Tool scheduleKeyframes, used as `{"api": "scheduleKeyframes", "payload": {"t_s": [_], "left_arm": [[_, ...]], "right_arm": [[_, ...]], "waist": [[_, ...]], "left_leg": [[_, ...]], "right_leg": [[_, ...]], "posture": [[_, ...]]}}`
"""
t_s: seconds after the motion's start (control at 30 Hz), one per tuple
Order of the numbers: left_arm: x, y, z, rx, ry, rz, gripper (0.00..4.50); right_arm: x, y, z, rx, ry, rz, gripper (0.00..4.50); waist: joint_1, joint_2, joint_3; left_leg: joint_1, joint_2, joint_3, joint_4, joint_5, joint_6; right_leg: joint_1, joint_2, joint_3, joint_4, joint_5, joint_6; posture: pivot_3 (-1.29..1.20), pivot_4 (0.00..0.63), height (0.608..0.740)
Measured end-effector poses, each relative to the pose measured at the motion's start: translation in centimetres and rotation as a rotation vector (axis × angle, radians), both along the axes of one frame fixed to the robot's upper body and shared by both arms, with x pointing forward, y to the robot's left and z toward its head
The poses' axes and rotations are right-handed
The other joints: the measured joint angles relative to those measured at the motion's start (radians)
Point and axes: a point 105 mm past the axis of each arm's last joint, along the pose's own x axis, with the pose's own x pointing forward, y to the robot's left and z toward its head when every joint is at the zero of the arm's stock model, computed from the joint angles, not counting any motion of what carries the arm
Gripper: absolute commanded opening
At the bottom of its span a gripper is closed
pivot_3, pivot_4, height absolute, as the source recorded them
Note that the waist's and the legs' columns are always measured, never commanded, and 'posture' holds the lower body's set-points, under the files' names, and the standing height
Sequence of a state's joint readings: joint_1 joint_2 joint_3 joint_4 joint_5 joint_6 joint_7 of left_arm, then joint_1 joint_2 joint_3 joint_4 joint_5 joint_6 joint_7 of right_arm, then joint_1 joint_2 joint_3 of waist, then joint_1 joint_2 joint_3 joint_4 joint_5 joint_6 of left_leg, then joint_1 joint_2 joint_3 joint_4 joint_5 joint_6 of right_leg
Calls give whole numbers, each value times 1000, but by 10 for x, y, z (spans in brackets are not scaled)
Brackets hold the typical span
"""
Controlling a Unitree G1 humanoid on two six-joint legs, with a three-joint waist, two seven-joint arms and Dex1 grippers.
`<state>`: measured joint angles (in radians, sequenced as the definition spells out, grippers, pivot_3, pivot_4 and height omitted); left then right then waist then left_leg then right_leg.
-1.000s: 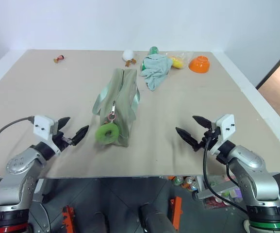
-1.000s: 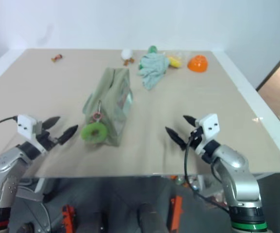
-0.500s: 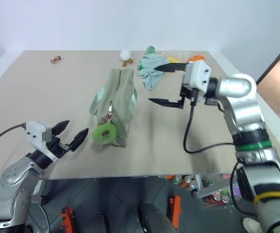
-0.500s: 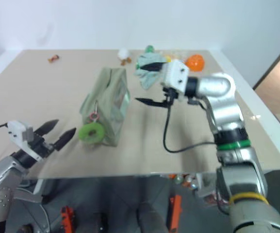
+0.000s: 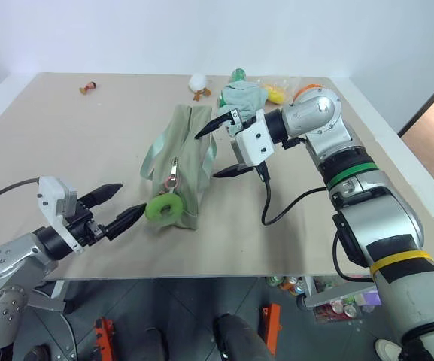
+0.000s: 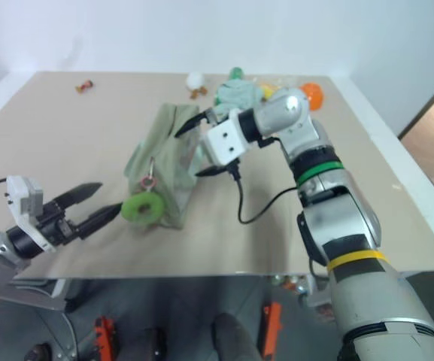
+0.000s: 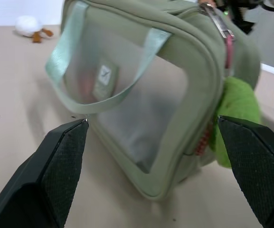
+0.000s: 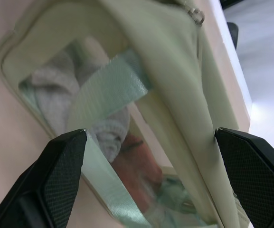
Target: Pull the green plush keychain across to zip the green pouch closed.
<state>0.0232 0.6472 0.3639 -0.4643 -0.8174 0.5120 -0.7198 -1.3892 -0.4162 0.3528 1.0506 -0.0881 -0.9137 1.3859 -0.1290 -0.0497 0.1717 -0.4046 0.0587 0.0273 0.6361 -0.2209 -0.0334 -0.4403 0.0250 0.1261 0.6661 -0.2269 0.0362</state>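
Pale sage-green fabric makes the green pouch [image 5: 181, 159], which lies in the middle of the beige table [image 5: 66, 158], its long axis running from about 12 o'clock down to 6 o'clock in the head views. Its side panels are clear plastic, and through them some soft whitish and reddish contents show, but what they are I cannot tell. The green plush keychain [image 5: 165, 208] hangs at the near end of the pouch, at about 6 o'clock from its middle, on the zipper pull beside a small reddish charm [image 7: 229, 49].

The left gripper [image 5: 119, 208] is at about 9 o'clock from the keychain, just beside it and pointing towards it. Its two black fingers are spread wide and carry nothing; whether the lower fingertip touches the plush ring is hard to judge from here. In the left wrist view the pouch's near end sits between the two fingers [image 7: 61, 156], with the plush ring close to one of them.

The right gripper [image 5: 218, 147] is at about 3 o'clock from the pouch, near its far half. Its fingers are also released and wide apart, one above the top edge of the pouch and one lower beside the side panel, grasping nothing.

At the far edge, about 12 to 1 o'clock, lie a mint-green cloth [image 5: 241, 96], a small white toy [image 5: 199, 83] and an orange bowl [image 6: 314, 93].
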Motion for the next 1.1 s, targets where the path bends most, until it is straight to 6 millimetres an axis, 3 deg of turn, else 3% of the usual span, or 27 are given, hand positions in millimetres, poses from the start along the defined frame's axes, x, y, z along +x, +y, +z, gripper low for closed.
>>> {"api": "scheduleKeyframes", "payload": {"t_s": [0.27,0.4,0.6,0.7,1.03,1.1], "left_arm": [[5,-12,25,12,-83,-56,4488],[6,-13,25,12,-82,-55,4488],[10,-16,15,8,-45,-61,4488],[12,-16,15,13,-50,-56,4500],[15,-17,15,16,-58,-44,4500],[17,-17,15,16,-57,-46,4500]], "right_arm": [[6,4,8,-46,-106,-7,4494],[6,11,12,-72,-169,6,4494],[8,25,3,-124,-232,29,4494],[10,27,4,-130,-260,22,3653],[13,20,6,-133,-291,8,125],[13,17,6,-141,-292,9,24]], "waist": [[0,1,1],[-1,2,1],[0,2,1],[0,2,1],[0,2,1],[0,2,1]], "left_leg": [[1,0,-1,0,1,-1],[1,1,-2,0,1,-1],[0,0,-2,0,1,-1],[0,0,-2,0,1,-2],[0,0,-2,0,1,-2],[0,0,-3,0,1,-2]], "right_leg": [[0,1,-1,2,1,-1],[0,1,-2,2,1,-1],[0,0,-2,2,1,-1],[0,0,-2,2,1,-1],[0,0,-2,2,1,-1],[0,1,-2,2,1,-1]], "posture": [[0,150,739],[0,150,739],[0,150,739],[0,150,739],[0,150,739],[0,150,739]]}}
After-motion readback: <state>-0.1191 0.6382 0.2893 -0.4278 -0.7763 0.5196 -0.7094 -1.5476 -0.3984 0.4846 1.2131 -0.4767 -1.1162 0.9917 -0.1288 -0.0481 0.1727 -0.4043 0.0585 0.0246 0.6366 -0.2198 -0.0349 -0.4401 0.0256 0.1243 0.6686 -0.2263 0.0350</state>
